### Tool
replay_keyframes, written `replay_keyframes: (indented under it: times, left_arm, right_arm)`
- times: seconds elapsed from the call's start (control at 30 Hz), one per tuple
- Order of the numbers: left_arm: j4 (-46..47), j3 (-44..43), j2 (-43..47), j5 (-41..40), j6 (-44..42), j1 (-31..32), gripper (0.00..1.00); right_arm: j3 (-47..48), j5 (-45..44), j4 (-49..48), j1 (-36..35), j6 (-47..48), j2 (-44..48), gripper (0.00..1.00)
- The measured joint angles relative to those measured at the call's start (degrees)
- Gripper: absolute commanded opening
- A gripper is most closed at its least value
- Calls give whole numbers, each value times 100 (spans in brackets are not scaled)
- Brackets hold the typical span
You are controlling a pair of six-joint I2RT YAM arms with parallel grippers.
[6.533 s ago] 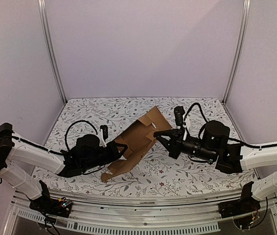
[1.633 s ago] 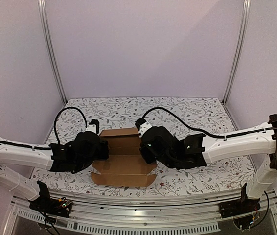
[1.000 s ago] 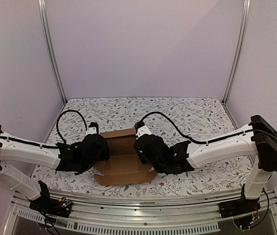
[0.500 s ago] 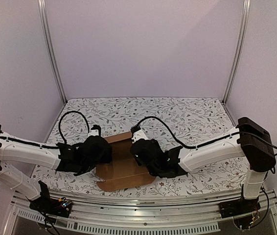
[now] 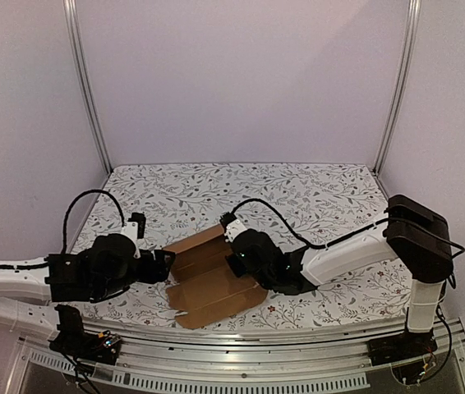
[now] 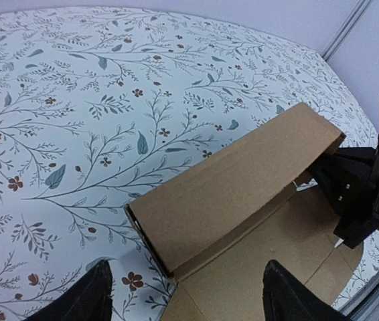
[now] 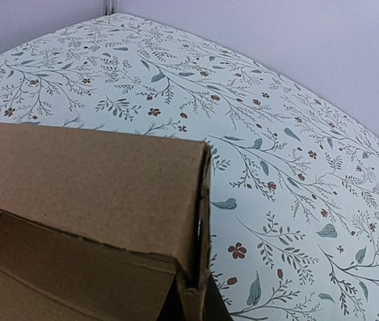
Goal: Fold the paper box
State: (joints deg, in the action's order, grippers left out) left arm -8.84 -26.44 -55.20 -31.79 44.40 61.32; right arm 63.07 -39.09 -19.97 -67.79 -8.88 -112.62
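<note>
Top external: the paper box (image 5: 214,289) lies half-folded. The right gripper (image 7: 193,302) pinches its raised edge; the left gripper (image 6: 186,284) stands spread and empty.

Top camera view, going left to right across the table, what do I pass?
First the left tool → paper box → right gripper → right arm's white forearm → right arm's dark elbow.
</note>
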Motion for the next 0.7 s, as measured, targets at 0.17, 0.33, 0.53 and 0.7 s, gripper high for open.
replay_keyframes:
  times: [0.17,0.33,0.53,0.7]
  left_arm:
    - [-70,227,1176,334,-522,4,77]
    - [-81,197,1504,352,-872,-61,58]
    - [98,125,994,490,-1150,-245,19]
    - [605,98,562,896,-1255,-555,0]
  right_arm:
    - [-297,632,-413,164,256,-116,0]
    - [-396,1154,-837,186,520,-151,0]
    - [-566,1810,-1283,188,715,-168,0]
    - [-743,2282,-1635,197,837,-225,0]
